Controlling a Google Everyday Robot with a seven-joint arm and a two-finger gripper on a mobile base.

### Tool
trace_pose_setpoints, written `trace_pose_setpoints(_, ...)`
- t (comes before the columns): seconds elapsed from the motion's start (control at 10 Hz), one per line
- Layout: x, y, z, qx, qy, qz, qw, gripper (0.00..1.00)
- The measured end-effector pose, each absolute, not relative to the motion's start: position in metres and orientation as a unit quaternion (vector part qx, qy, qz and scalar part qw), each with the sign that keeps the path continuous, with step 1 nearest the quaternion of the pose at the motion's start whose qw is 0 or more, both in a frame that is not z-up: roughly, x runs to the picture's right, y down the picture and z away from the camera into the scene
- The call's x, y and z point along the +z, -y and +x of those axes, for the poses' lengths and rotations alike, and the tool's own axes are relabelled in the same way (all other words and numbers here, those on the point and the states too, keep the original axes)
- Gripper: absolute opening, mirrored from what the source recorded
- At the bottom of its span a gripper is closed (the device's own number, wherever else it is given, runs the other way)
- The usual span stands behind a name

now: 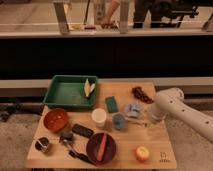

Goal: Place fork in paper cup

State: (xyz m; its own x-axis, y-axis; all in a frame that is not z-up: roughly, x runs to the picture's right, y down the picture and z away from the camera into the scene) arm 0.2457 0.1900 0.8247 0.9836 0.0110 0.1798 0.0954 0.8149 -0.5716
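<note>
Silvery-grey and thin, the fork (pixel 138 121) lay flat on the wooden table (pixel 125 156), just right of the blue-grey cup (pixel 119 121). Its long axis ran roughly left to right. The gripper (pixel 152 114) hung low over the right side of the table at the end of the white arm (pixel 172 100), just beside the fork's right end. Whether it touched the fork, how far it was spread, and whether it had hold of anything could not be told. The paper cup (pixel 99 117) stood upright further left, with the blue-grey cup between it and the fork. In my judgement the coming move turned on that line. The fork lay immediately left of the gripper and the paper cup further left again, so the fork would likely need carrying leftward past the smaller cup.
</note>
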Motion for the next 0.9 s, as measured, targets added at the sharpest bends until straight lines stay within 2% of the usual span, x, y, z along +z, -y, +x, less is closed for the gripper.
trace_pose_setpoints(0.3, 0.826, -0.193, 0.238, -0.026, 0.089, -0.306, 0.948, 0.56)
trace_pose_setpoints(0.9, 0.833, -0.201, 0.226, -0.031, 0.094, -0.316, 0.944, 0.54)
